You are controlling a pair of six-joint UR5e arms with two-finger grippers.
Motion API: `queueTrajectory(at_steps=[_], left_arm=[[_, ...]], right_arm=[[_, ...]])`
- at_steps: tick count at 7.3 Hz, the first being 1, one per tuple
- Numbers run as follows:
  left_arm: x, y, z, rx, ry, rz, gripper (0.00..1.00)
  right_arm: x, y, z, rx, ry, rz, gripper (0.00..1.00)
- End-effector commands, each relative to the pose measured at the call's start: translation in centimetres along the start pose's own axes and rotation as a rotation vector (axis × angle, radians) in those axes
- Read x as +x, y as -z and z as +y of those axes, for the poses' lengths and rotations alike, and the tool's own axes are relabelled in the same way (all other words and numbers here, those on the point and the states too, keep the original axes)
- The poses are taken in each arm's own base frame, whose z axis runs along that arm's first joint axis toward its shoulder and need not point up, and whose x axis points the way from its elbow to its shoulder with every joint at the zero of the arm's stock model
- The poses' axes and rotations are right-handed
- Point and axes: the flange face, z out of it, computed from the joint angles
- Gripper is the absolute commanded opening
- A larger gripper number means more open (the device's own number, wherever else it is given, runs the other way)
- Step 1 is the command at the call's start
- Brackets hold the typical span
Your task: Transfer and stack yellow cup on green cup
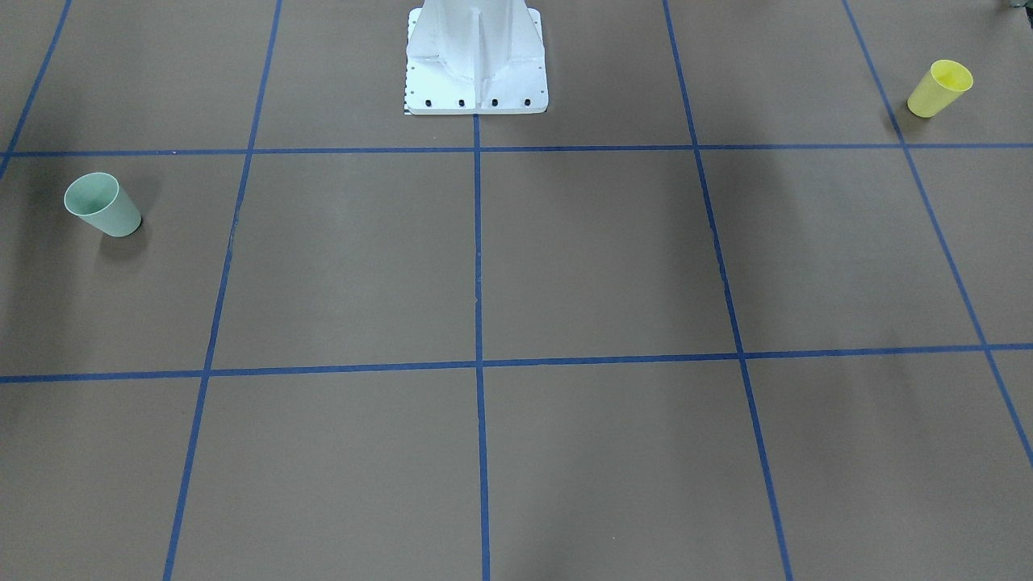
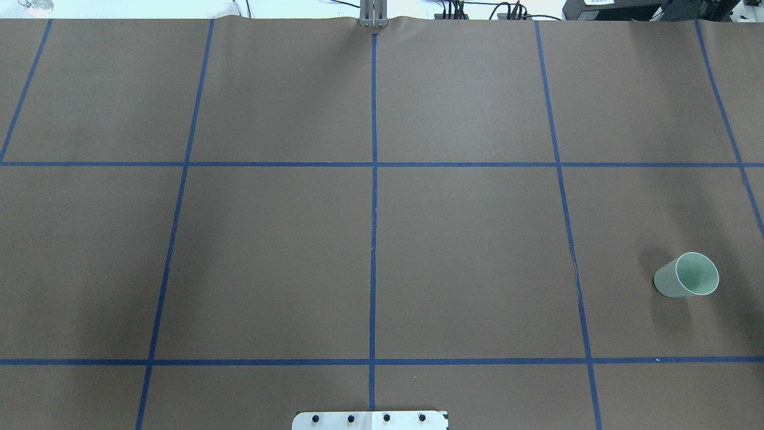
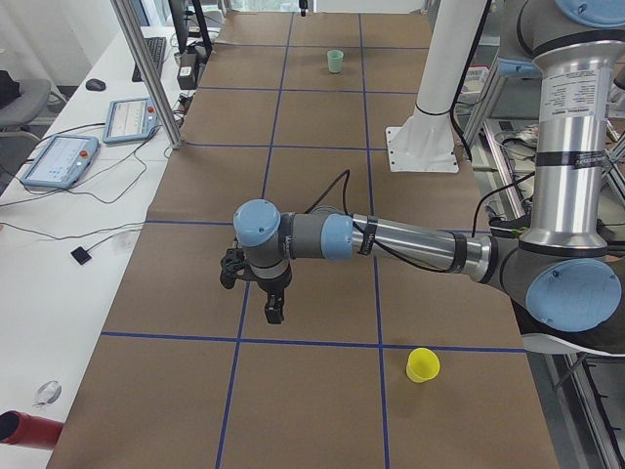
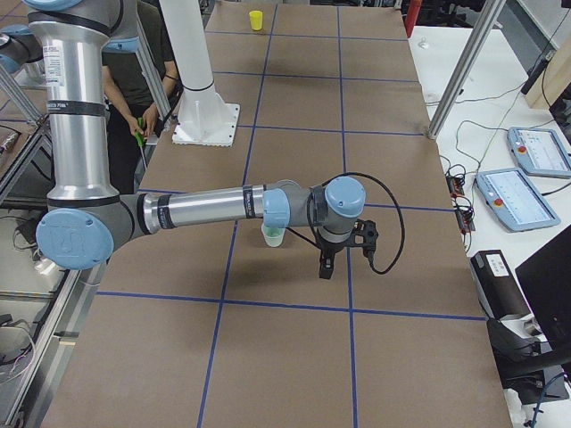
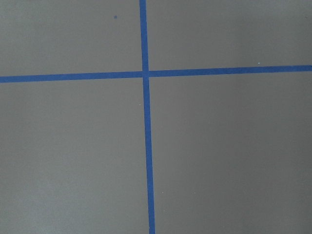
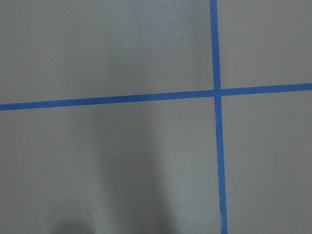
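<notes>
Brown desk point(image 1: 565, 258): yellow plastic tumbler point(image 1: 938, 88), pale green plastic tumbler point(image 1: 103, 205), both apart from my jaws; both jaws are open.

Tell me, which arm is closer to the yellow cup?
Left. The left gripper hangs over the same end of the table as the yellow cup, farther out from the robot. The right gripper hangs by the green cup at the opposite end.
</notes>
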Motion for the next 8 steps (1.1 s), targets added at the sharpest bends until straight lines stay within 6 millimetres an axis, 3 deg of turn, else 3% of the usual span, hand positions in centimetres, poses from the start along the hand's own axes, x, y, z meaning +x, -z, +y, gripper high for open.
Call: queueTrajectory(at_steps=[1,4,8], left_arm=[[-0.4,-0.4,0.1,-0.001,-0.009,-0.006,1.00],[-0.9,-0.8,-0.6,0.045,-0.051,-0.005,1.00],[-1.1,-1.5,0.3,0.031,0.008,0.004,1.00]], right_arm=[[-0.1,0.0,0.0,0.001,0.001,-0.004,1.00],[-0.2,0.2,0.0,0.004,0.004,-0.004,1.00],[-0.4,0.1,0.0,0.001,0.005,-0.005,1.00]])
